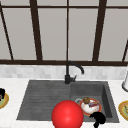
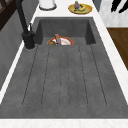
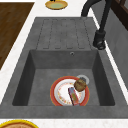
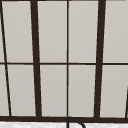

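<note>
Front view: right robot hand [image 1: 98,118] at 5 o'clock, low at the front rim of the dark grey stone sink [image 1: 37,100], just beside the red-rimmed round plate [image 1: 99,109] lying in the deep right basin; cannot tell whether its fingers are spread or curled. Plate carries a brown round lump [image 1: 86,100] and a small striped packet [image 1: 93,105]. Big glossy red ball [image 1: 67,115] at 6 o'clock, covering the sink's front edge. Left robot hand [image 1: 1,94] at 9 o'clock by the frame edge, over a yellow plate [image 1: 5,101] on the white surface [image 1: 10,115]; fingers not readable. Black gooseneck tap [image 1: 70,72] behind the basin, second yellow plate [image 1: 123,109] at 4 o'clock. Left side view: red-rimmed plate [image 2: 60,41] at 12 o'clock in the far basin, ribbed drainboard [image 2: 65,75] nearer, tap base [image 2: 28,40] at 10. Right side view: plate [image 3: 69,91] on the basin floor at 6 o'clock, lump [image 3: 80,85] at its right, packet [image 3: 74,96] on the plate. Upper view: dark-framed window [image 4: 36,62].
</note>
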`<state>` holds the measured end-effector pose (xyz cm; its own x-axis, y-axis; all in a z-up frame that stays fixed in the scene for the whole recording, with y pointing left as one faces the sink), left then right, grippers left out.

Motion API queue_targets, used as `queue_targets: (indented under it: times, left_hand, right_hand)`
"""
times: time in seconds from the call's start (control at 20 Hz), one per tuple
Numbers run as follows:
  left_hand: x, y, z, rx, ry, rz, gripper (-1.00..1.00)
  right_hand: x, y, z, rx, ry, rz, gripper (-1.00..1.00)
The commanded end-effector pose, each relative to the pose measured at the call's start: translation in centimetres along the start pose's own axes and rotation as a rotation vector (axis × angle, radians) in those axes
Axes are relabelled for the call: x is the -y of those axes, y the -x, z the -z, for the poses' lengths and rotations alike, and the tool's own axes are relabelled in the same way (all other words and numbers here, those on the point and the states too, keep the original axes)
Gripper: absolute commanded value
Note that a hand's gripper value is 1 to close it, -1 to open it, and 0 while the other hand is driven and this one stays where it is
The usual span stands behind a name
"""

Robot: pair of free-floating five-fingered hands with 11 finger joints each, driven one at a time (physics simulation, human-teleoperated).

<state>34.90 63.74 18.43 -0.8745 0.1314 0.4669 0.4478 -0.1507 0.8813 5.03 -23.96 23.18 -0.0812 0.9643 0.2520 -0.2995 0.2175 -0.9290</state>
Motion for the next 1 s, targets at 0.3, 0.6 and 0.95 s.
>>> queue_targets:
  times: [0.3,0.6,0.95]
  left_hand:
    - [5.1,5.2,-6.4,0.056,-0.057,0.017,1.0]
    - [7.1,8.7,-9.7,0.098,-0.081,0.001,1.0]
    - [3.5,4.2,-10.0,0.184,-0.203,0.087,-1.0]
  right_hand:
    - [0.0,0.0,0.0,0.0,0.0,0.0,0.0]
    - [0.0,0.0,0.0,0.0,0.0,0.0,0.0]
    - [0.0,0.0,0.0,0.0,0.0,0.0,0.0]
